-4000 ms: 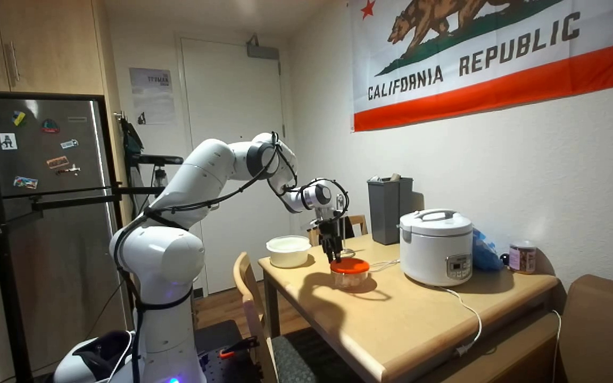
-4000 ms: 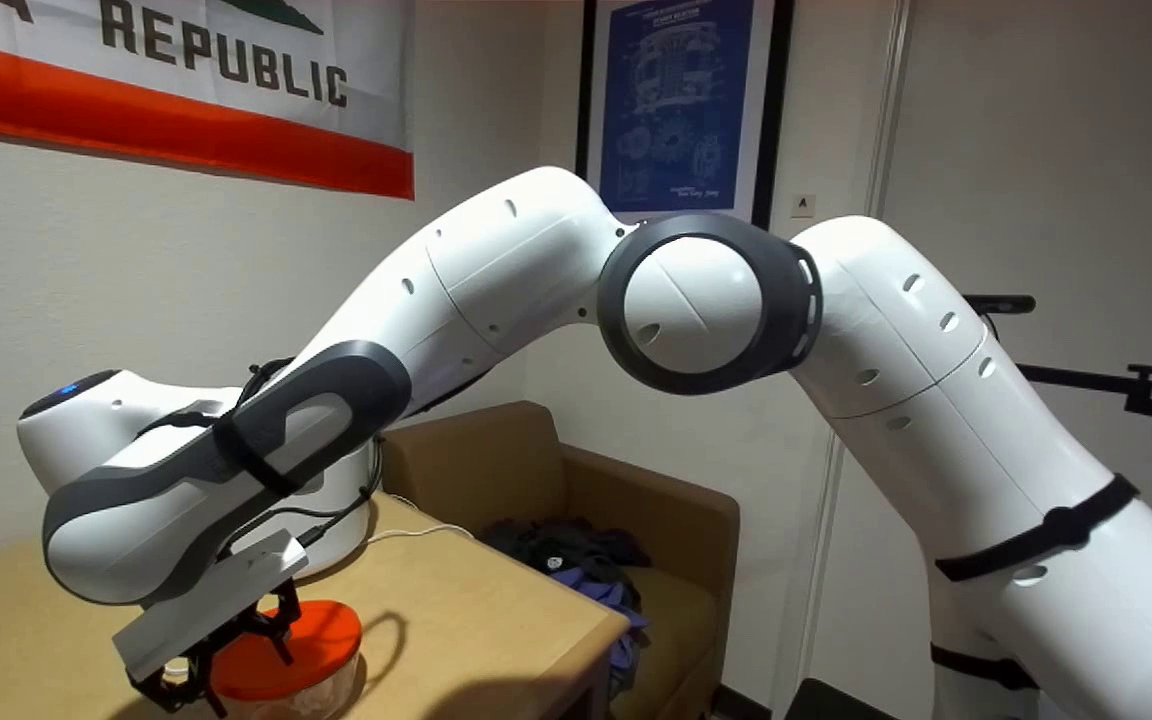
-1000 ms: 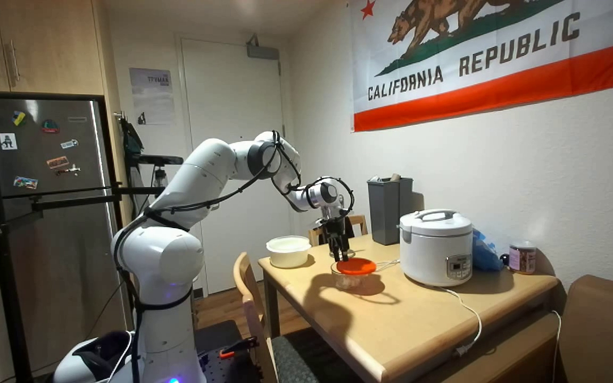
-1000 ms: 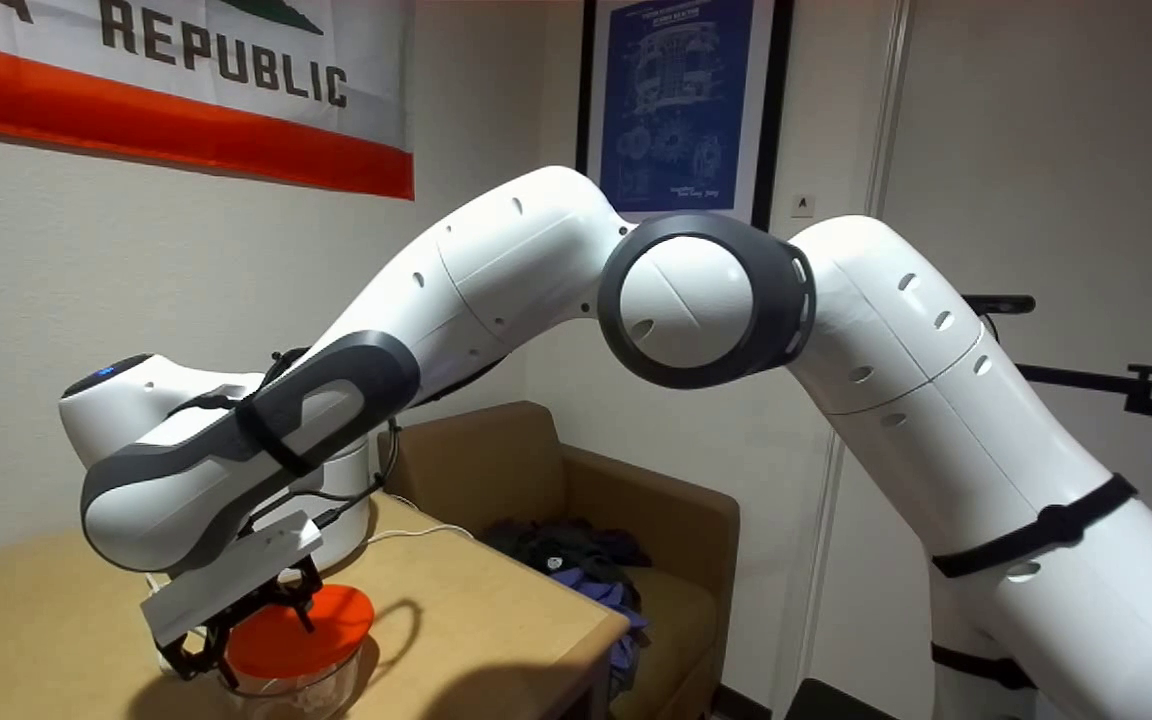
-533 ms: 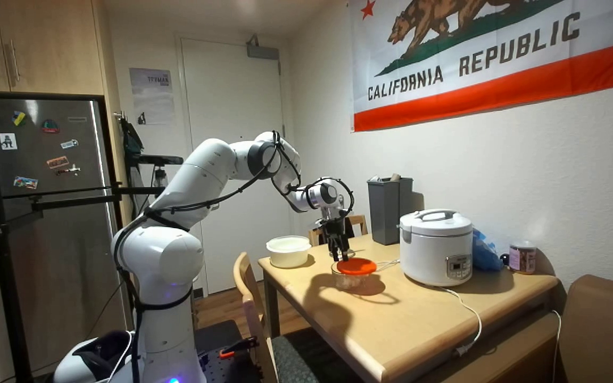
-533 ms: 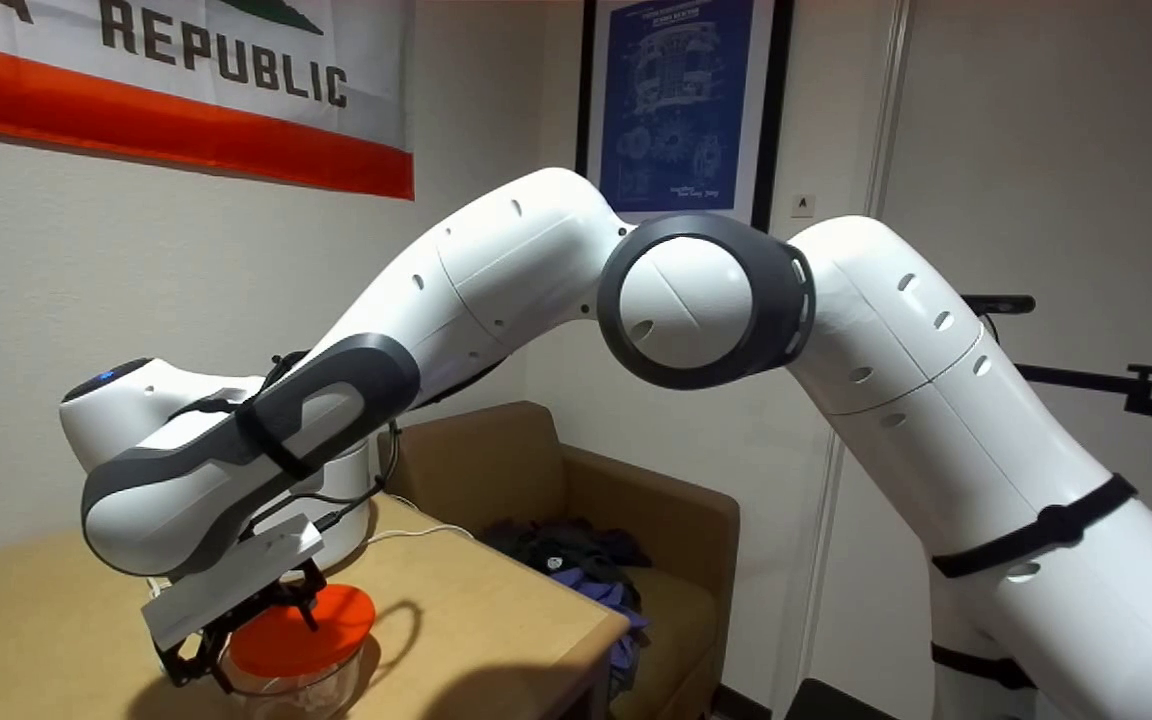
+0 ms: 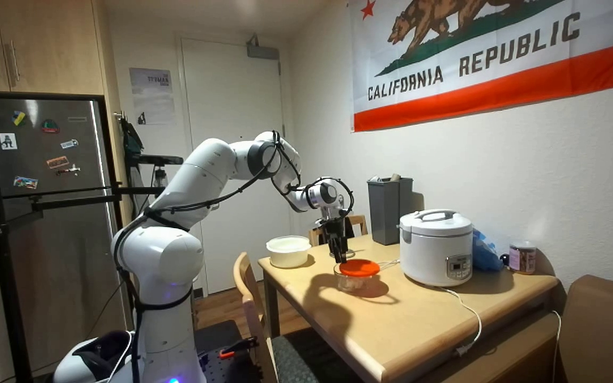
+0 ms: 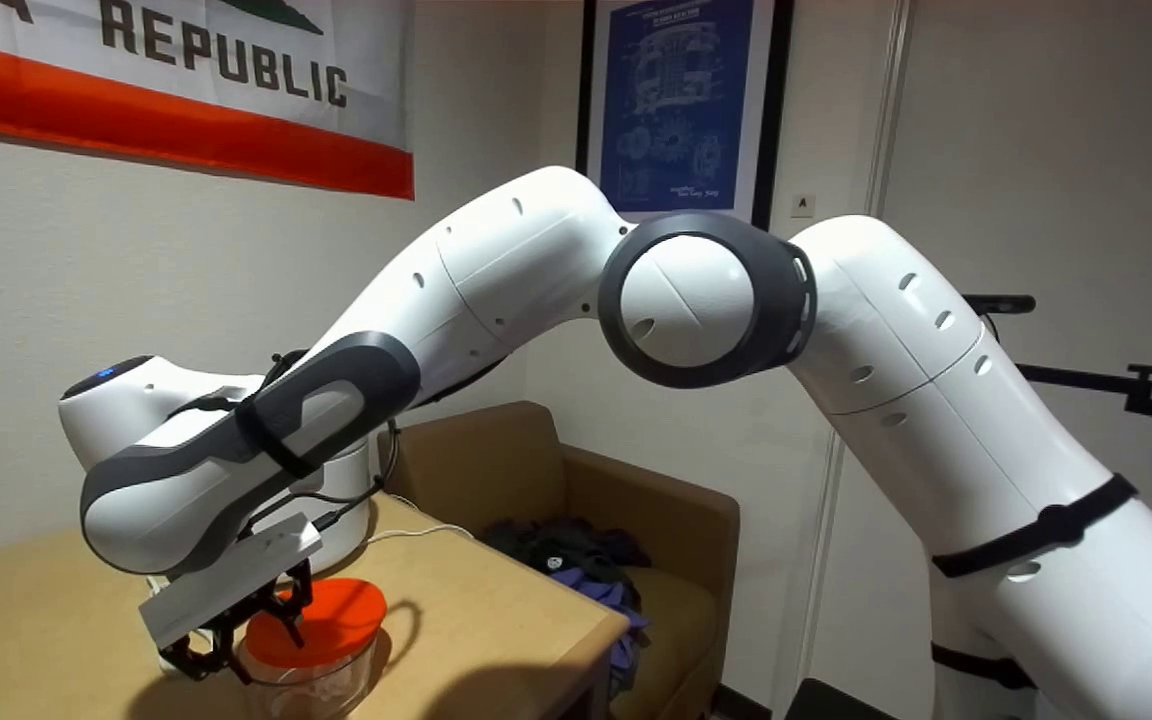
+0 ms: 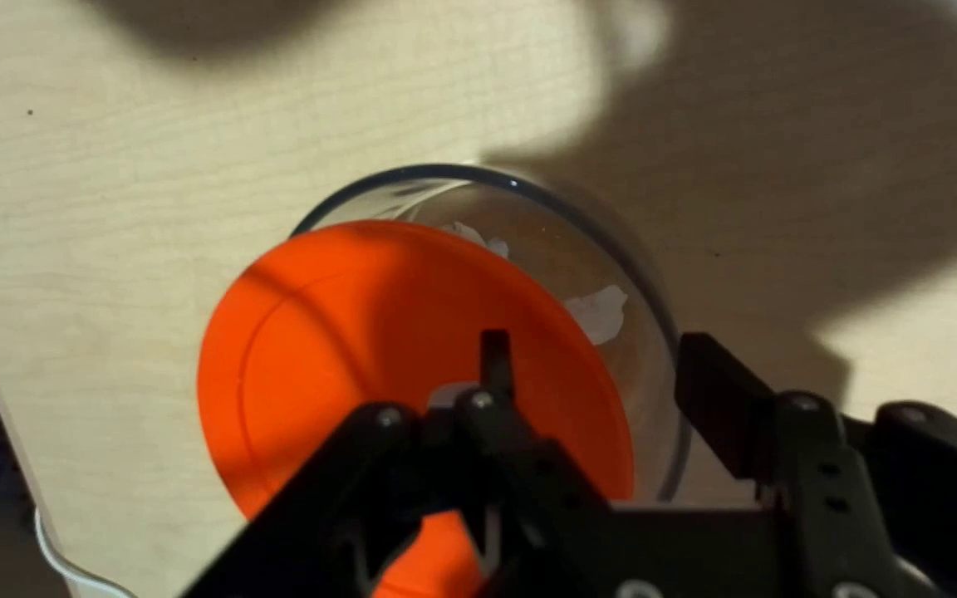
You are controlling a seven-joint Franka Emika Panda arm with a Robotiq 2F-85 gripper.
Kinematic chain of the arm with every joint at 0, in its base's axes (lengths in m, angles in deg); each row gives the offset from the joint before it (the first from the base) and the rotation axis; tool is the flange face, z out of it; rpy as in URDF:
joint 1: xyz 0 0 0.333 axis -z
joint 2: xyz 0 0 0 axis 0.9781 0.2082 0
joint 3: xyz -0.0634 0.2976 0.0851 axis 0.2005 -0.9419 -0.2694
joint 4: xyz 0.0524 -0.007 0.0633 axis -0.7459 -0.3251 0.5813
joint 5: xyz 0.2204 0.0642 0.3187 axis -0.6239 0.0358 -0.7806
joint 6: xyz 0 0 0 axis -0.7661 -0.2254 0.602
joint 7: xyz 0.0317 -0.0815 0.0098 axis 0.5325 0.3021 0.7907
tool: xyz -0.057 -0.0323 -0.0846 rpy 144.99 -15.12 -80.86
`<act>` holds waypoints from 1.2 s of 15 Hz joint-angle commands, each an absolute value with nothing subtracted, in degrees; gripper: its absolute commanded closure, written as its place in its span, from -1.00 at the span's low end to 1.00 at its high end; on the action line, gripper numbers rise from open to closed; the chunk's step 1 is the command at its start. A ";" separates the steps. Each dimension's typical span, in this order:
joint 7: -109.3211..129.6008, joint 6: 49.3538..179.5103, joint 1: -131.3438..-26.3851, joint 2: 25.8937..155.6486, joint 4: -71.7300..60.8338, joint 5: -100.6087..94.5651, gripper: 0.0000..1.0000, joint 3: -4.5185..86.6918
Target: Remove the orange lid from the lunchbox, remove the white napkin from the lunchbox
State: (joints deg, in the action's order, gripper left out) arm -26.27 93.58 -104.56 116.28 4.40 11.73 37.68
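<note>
gripper (image 9: 593,352) hangs partly spread, nothing gripped, a finger (image 9: 719,407) just outside the lunchbox (image 9: 630,264) at wrist-view three o'clock, so closing could drag it with the lid (image 9: 412,328)!

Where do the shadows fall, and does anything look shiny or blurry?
Wrist view: broad, soft shadows on the table and across the orange lid, a tiny glint on the rim of the lunchbox, the gripper slightly blurred; in an exterior view, glare streaks the fridge.
</note>
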 commanded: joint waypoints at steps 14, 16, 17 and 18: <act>-29.70 97.30 -101.92 111.16 -2.75 10.94 -0.09 37.42; -29.66 97.67 -101.36 111.11 -3.33 10.82 -0.35 37.47; -29.67 97.75 -101.16 111.11 -3.57 10.77 -0.52 37.47; -29.68 97.79 -100.99 111.11 -3.71 10.73 -0.51 37.47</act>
State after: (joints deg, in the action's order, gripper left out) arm -28.37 96.18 -101.69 113.83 0.01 11.55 37.70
